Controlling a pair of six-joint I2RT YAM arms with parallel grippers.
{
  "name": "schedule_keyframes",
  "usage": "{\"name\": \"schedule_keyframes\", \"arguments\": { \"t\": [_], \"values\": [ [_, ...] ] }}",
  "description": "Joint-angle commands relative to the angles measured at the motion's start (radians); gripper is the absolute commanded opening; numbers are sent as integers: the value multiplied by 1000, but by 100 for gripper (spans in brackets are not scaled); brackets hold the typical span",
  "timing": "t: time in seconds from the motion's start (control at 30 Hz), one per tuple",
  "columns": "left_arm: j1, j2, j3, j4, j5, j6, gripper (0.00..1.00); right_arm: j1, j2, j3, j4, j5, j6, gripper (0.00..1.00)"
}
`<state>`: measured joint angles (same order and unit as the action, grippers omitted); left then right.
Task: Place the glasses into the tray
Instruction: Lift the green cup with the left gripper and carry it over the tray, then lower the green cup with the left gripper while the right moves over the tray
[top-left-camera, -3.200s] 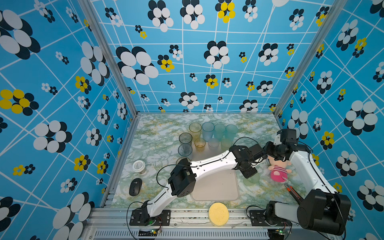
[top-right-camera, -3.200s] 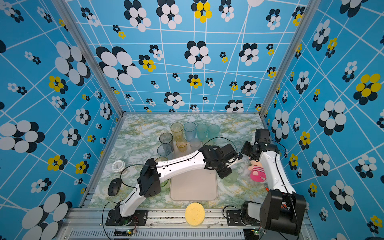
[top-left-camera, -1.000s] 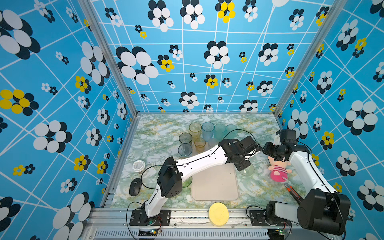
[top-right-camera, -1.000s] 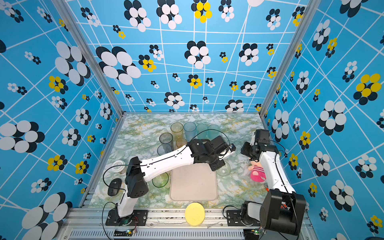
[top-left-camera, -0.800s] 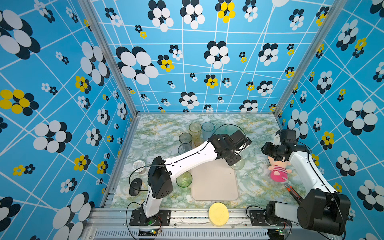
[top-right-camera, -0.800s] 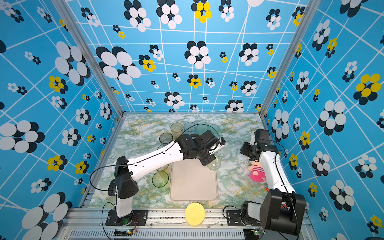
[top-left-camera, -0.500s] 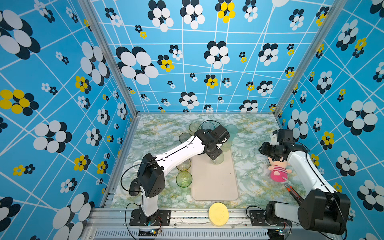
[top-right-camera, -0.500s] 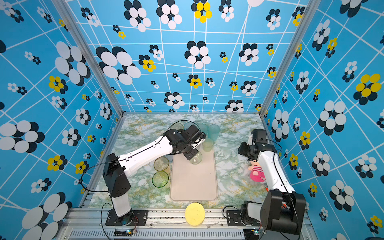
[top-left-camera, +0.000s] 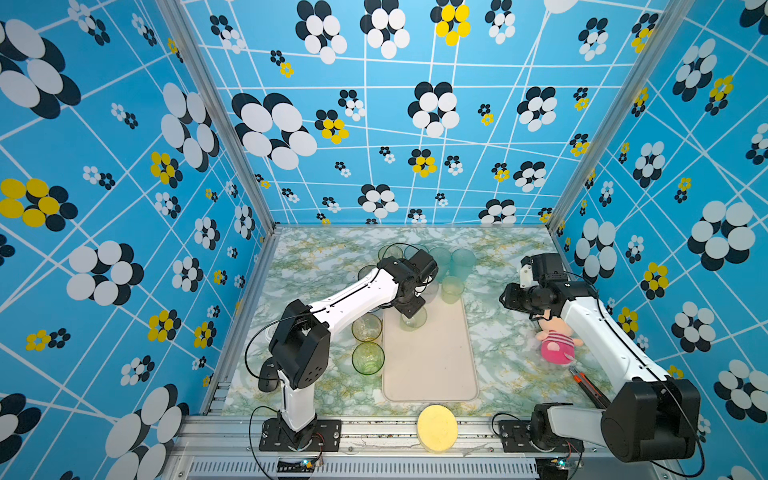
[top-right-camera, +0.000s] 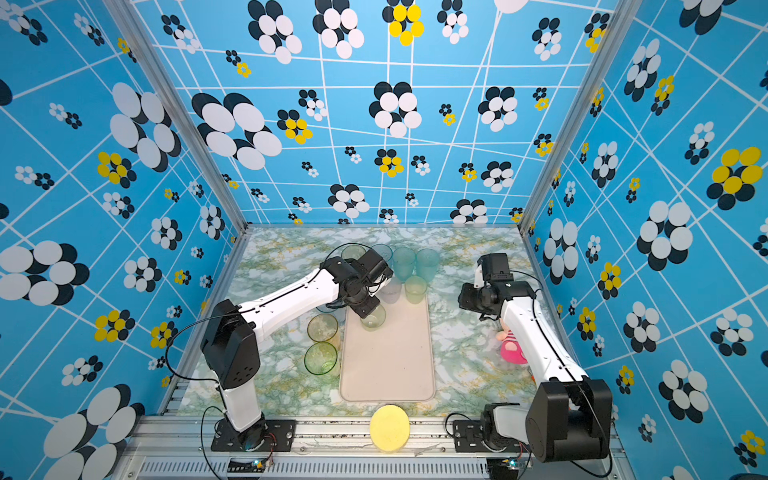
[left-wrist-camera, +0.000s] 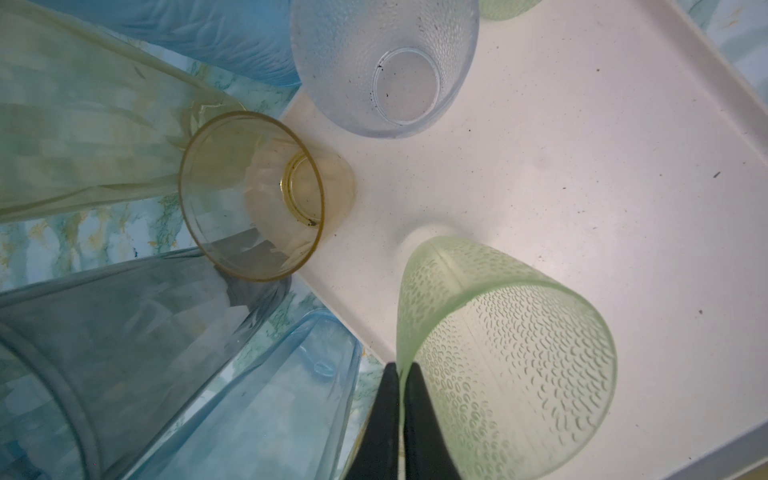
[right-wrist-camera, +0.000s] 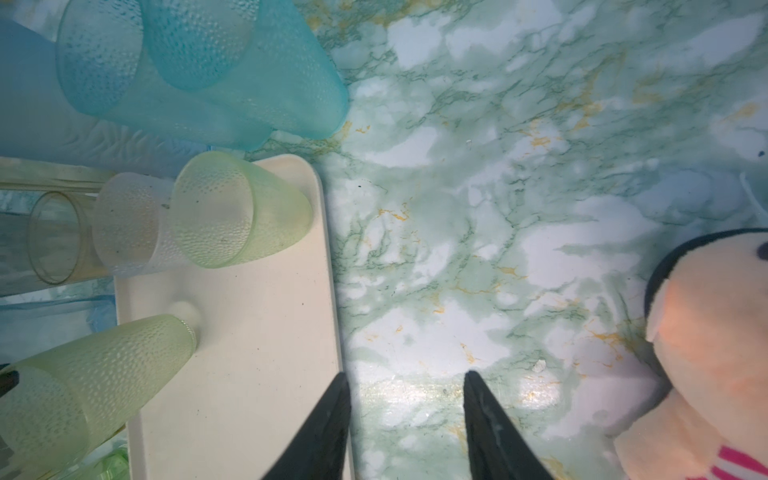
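Green dimpled glass (left-wrist-camera: 503, 357), tilted over the tray (left-wrist-camera: 582, 166), is pinched by its rim in the left tool (left-wrist-camera: 401, 370); right tool (right-wrist-camera: 406, 376) half-spread, empty

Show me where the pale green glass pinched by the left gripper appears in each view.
Top view: pale green glass at the far left end of the tray.
Top view: same spot.
Left wrist: closest to the lens, left gripper pinching its wall.
Right wrist: across the tray from the plush toy, here.
Shared landmark: the tray.
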<state>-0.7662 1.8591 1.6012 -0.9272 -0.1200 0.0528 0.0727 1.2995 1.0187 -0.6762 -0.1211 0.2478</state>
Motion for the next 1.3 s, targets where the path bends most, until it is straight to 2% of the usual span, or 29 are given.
{"name": "schedule_keyframes", "arguments": {
  "t": [0.0,0.1,0.23,0.5,0.83,1.27],
  "values": [
    [19,-15,-21,16,15,-4,0,23,19,26,-37,32,10,47],
    [30,-16,-33,23,20,-4,0,35,31,37,-42,35,12,46],
    [38,-11,-37,27,26,-4,0,104,47,59,-54,46,13,47],
    [53,10,-44,28,12,-2,0,150,69,73,-54,54,24,47],
    [74,25,-42,30,-12,-4,3,303,118,138,-72,58,36,47],
    [89,30,-46,28,-53,4,10,343,136,158,-75,66,48,47]
  ]
}}
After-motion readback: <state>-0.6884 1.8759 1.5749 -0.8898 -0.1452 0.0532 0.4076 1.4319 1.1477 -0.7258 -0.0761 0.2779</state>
